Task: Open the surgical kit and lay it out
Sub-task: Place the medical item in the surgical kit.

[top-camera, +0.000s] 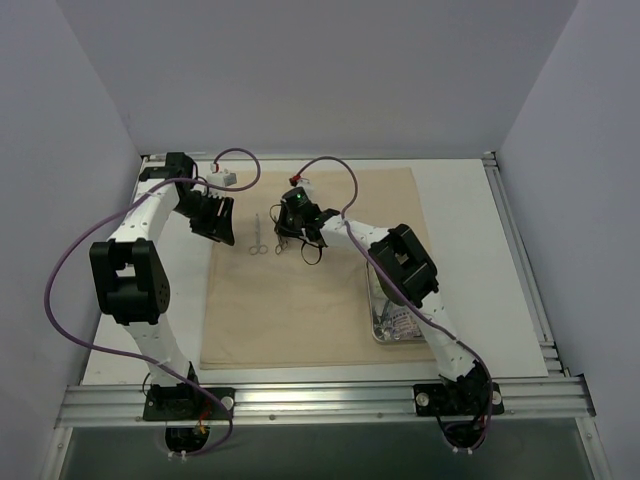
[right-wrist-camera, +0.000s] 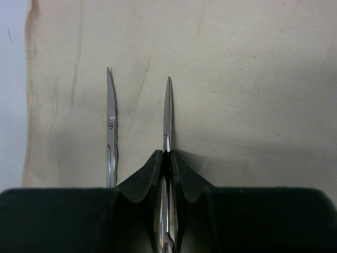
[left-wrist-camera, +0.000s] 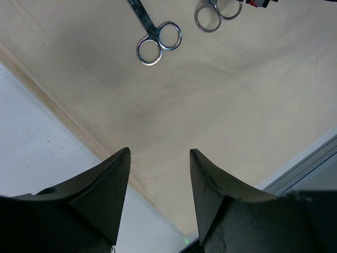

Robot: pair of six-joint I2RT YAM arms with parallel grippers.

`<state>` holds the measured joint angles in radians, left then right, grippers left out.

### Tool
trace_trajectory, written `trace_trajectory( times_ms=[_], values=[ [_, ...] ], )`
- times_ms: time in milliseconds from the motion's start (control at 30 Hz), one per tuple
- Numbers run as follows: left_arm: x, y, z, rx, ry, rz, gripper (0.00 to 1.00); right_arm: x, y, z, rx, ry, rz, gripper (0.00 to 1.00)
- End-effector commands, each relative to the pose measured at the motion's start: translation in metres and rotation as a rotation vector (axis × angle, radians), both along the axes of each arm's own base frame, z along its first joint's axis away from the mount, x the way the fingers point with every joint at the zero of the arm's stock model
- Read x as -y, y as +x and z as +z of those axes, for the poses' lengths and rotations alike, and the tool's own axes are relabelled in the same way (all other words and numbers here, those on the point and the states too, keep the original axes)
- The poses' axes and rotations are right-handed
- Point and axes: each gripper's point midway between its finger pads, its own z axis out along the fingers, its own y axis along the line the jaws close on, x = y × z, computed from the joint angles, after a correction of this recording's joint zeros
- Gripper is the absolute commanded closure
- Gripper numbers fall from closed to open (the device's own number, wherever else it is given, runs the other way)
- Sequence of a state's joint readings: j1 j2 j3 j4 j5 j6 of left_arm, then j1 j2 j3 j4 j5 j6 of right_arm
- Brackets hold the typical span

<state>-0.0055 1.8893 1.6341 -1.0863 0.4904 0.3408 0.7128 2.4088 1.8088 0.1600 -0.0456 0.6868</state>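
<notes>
The beige cloth wrap [top-camera: 310, 290] lies spread flat on the table. The steel tray [top-camera: 378, 318] sits on its right side, partly under my right arm, with pale packets [top-camera: 402, 324] in it. One pair of scissors lies on the cloth's far left. My right gripper [top-camera: 291, 226] is shut on a second pair of scissors, just right of the lying pair [right-wrist-camera: 111, 132]. My left gripper [top-camera: 221, 221] is open and empty over the cloth's left edge. The left wrist view shows both scissors' rings [left-wrist-camera: 159, 43] ahead of its gripper [left-wrist-camera: 159, 155]. No tweezers show.
The white table [top-camera: 520, 260] shows around the cloth. An aluminium rail [top-camera: 330, 395] runs along the near edge. A small white connector block [top-camera: 223, 180] is mounted on the left arm's wrist. Grey walls close in on three sides.
</notes>
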Motion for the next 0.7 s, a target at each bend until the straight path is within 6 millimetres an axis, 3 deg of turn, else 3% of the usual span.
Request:
trace_trajectory(
  times_ms=[0, 267, 367, 500, 667],
  values=[
    [0.003, 0.005, 0.004, 0.03, -0.015, -0.011, 0.42, 0.01, 0.009, -0.001, 0.0, 0.02, -0.077, 1.0],
    [0.002, 0.006, 0.003, 0.029, -0.012, -0.009, 0.42, 0.024, 0.009, -0.008, -0.024, 0.076, -0.159, 1.0],
    [0.002, 0.005, 0.001, 0.024, -0.014, -0.009, 0.42, 0.024, 0.008, -0.007, -0.027, 0.078, -0.16, 0.89],
    [0.002, 0.005, 0.002, 0.026, -0.012, -0.009, 0.42, 0.027, 0.008, 0.011, 0.0, 0.073, -0.168, 0.77],
    [0.002, 0.005, 0.003, 0.027, -0.012, -0.009, 0.42, 0.036, 0.008, 0.039, 0.068, 0.0, -0.179, 0.73]
  ],
)
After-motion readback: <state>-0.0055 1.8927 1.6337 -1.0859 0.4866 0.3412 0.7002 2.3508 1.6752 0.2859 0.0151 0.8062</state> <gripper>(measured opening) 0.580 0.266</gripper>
